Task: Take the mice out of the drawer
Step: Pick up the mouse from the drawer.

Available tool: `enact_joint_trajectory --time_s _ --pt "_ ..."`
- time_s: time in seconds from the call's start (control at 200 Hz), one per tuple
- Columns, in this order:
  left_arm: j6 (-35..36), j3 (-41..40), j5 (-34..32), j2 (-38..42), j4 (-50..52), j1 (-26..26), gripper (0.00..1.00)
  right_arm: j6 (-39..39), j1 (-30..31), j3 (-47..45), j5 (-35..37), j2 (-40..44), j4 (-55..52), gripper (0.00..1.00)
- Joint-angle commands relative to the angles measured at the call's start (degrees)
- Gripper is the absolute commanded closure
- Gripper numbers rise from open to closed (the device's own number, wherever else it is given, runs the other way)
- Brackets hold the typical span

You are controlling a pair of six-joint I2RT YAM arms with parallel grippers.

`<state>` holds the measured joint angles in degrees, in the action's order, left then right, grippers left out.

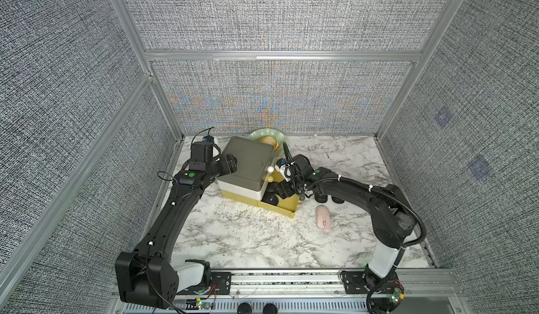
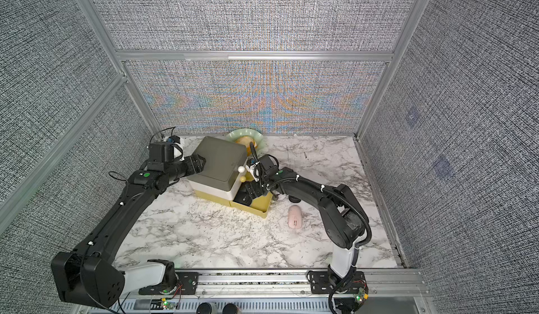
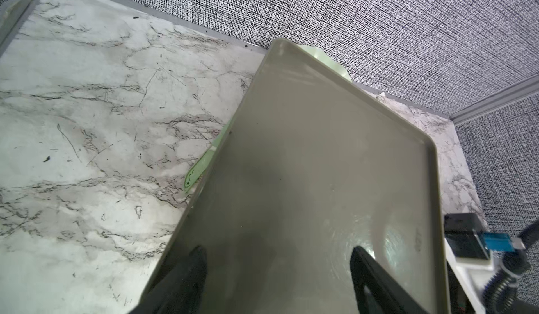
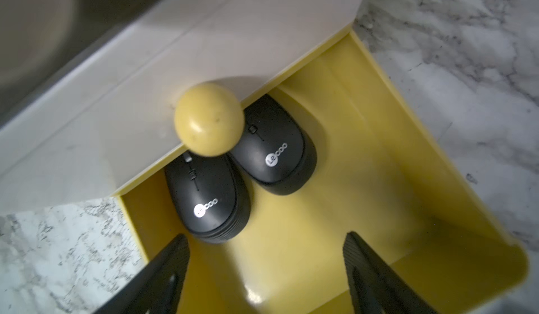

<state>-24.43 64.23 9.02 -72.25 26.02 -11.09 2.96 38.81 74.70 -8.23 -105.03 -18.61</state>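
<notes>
The yellow bottom drawer (image 4: 379, 152) of a small cabinet stands pulled out, and two black mice (image 4: 208, 193) (image 4: 274, 149) lie side by side at its inner end, partly under the white drawer front above. My right gripper (image 4: 267, 236) hangs open just over the drawer's bare floor, touching neither mouse. A pale pink mouse (image 1: 323, 214) lies on the marble in front of the drawer, and two black mice (image 1: 320, 197) (image 1: 338, 200) sit on the table under the right arm. My left gripper (image 3: 278, 249) is open, its fingers spread on the cabinet's grey top (image 1: 248, 158).
A yellow knob (image 4: 208, 118) juts out over the mice in the drawer, with a white knob (image 1: 270, 169) above it. A green plate (image 1: 267, 136) holding something tan stands behind the cabinet by the back wall. A pale green utensil (image 3: 198, 172) lies beside the cabinet.
</notes>
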Motion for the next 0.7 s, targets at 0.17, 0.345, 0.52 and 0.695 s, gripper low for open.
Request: enact_joint_trajectory --time_s 0.17,0.345,0.52,0.695 --pt "-0.52 -0.34 1.80 -0.05 -0.92 0.04 0.20 -8.64 -2.44 -1.99 -8.37 -2.56 10.97 0.14" --pt "-0.86 -0.51 1.75 -0.22 -1.15 0.04 0.20 -8.68 -2.92 -3.85 -7.42 -4.73 16.66 0.11" --pt "-0.88 -0.17 1.70 -0.20 -0.71 0.02 0.21 -7.62 -3.40 -5.76 -10.28 -5.74 21.32 0.10" --pt "-0.91 -0.07 1.71 -0.24 -0.91 0.03 0.21 -6.76 -3.15 -5.40 -9.27 -7.87 22.64 0.10"
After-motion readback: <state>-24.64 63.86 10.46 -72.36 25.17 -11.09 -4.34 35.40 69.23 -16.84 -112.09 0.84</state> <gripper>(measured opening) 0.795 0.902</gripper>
